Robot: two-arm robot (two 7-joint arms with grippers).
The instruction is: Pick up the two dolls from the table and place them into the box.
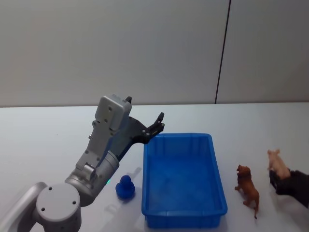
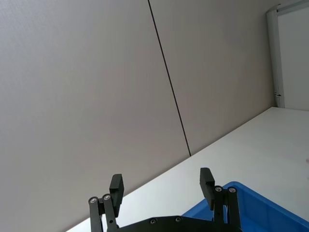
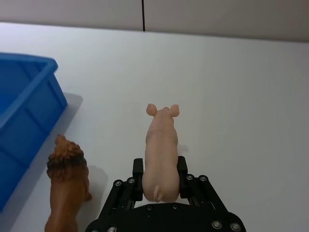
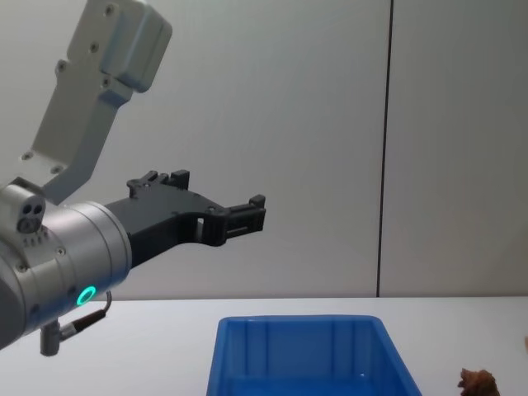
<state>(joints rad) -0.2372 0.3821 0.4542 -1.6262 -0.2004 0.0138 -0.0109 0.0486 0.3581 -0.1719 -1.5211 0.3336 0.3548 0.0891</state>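
- box [image 1: 183, 220]: blue plastic, smooth and glossy, with light glinting on its floor.
- pig [image 3: 161, 150]: pale pink, smooth and matt, like moulded plastic.
- brown animal [image 3: 66, 179]: reddish-brown, with a rough sculpted mane and a slight sheen.
- table [image 1: 48, 130]: white, smooth, matt.
- left gripper [image 2: 161, 179] and right gripper [image 3: 160, 163]: matt black, with small shiny metal screw heads.
- left arm [image 1: 104, 140]: smooth silver-grey shell with a satin sheen.

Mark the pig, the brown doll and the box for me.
pig [image 3: 161, 140]: right wrist view, on its back.
brown doll [image 1: 247, 188]: head view, on its body.
box [image 1: 183, 136]: head view, on the far rim.
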